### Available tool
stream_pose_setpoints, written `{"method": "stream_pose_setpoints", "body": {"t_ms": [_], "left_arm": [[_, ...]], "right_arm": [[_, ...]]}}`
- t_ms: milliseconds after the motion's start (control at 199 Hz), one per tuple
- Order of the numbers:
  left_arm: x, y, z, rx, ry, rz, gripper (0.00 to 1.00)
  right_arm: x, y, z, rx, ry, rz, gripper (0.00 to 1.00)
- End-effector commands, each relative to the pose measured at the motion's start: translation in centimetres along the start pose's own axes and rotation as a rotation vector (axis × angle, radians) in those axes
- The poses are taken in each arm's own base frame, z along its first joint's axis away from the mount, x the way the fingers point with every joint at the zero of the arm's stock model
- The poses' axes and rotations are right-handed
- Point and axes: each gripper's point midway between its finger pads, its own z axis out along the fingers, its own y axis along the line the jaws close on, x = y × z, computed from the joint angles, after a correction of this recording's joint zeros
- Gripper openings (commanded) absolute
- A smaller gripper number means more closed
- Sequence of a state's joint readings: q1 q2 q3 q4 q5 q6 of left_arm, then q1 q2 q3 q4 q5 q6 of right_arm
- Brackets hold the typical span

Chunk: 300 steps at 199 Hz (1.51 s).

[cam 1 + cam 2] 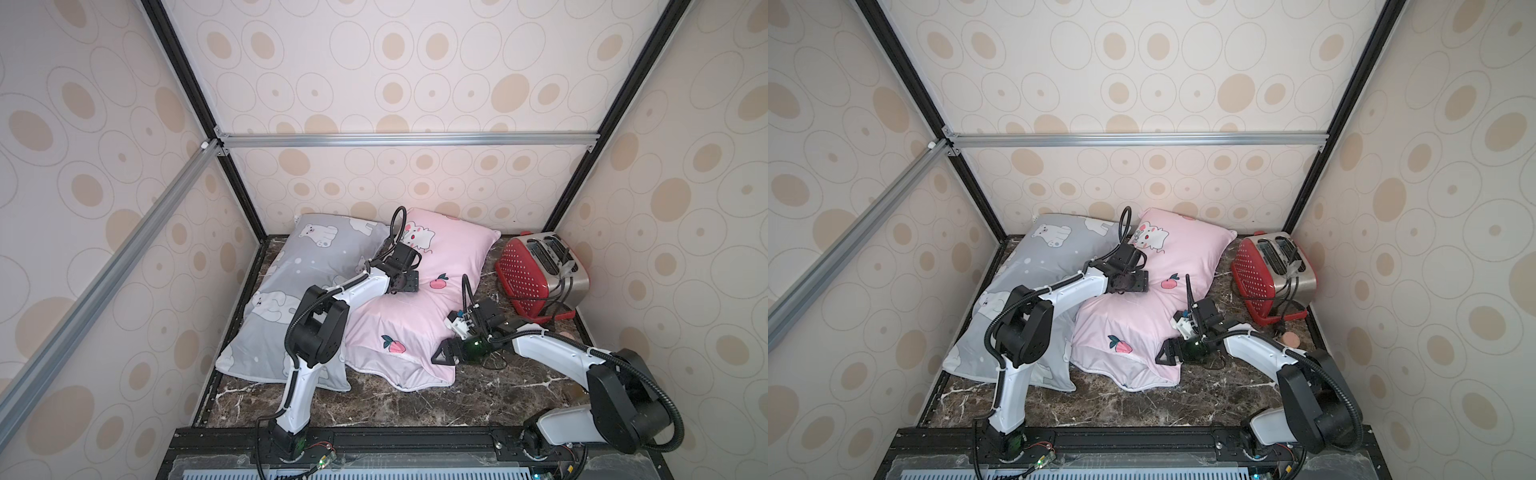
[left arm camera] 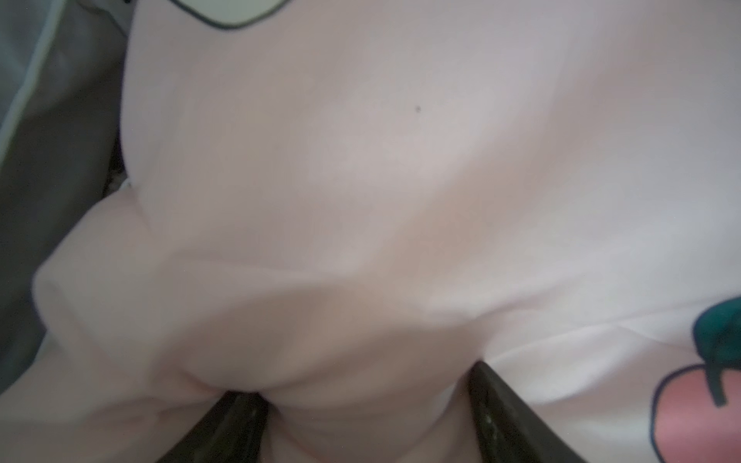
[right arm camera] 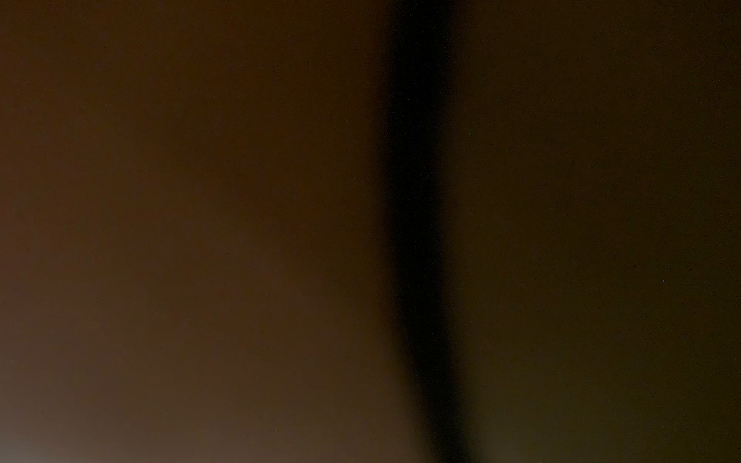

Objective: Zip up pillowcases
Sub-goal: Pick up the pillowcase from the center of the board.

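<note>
The dark marble table (image 1: 415,407) bears two pillowcases, side by side and touching. The grey pillowcase (image 1: 299,266), printed with polar bears, runs from 9 to 11 o'clock. The pink pillowcase (image 1: 419,316) fills the middle up to 12 o'clock and shows one white mouse and two peaches in both top views. One red polka-dot toaster (image 1: 536,274) sits at 2 o'clock, apart from the pink pillowcase.

The left gripper (image 2: 361,385) is pushed down into the middle of the pink pillowcase. Its jaws are spread, and a mound of pink fabric bulges between the two black fingers (image 2: 493,401). The right gripper (image 1: 438,356) lies at that pillowcase's 4 o'clock edge, against the slack near end. I cannot tell whether its jaws are spread or pressed together, because the right wrist view is dark and blurred.
</note>
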State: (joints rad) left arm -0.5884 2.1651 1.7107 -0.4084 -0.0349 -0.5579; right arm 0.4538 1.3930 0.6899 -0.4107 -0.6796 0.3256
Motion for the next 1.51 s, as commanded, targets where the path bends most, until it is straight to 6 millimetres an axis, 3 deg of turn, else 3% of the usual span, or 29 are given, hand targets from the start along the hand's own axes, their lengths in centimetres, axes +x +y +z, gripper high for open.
{"method": "stream_pose_setpoints", "body": {"t_ms": [0,246,512,703,879,1176,1296,1407,1502], "left_arm": [[1.2,1.5,3.5,-0.014,0.047,-0.035,0.78],[0.0,3.1,3.6,-0.024,0.031,-0.068,0.76],[-0.3,3.0,3.7,-0.011,0.025,-0.084,0.76],[-0.3,2.9,3.8,-0.004,0.022,-0.094,0.76],[-0.1,2.9,3.8,-0.001,0.023,-0.102,0.76],[0.0,3.1,3.6,-0.002,0.021,-0.106,0.76],[0.0,3.3,3.2,-0.012,0.012,-0.116,0.8],[-0.7,3.2,2.4,-0.004,-0.014,-0.118,0.87],[-2.4,3.5,-0.3,-0.027,-0.081,-0.079,0.97]], "right_arm": [[1.3,2.5,0.1,-0.136,0.04,0.019,0.9],[3.2,3.8,-2.0,-0.151,0.028,0.091,0.73],[5.0,4.3,-2.3,-0.209,0.045,0.155,0.49],[6.5,3.6,-2.0,-0.218,0.057,0.21,0.44],[6.6,3.5,-2.0,-0.225,0.031,0.233,0.39],[6.7,3.5,-2.3,-0.225,0.0,0.252,0.2],[6.9,3.7,-2.6,-0.231,0.007,0.263,0.19],[6.8,3.9,-2.8,-0.23,0.003,0.277,0.1],[6.6,4.1,-3.0,-0.231,0.001,0.302,0.0]]}}
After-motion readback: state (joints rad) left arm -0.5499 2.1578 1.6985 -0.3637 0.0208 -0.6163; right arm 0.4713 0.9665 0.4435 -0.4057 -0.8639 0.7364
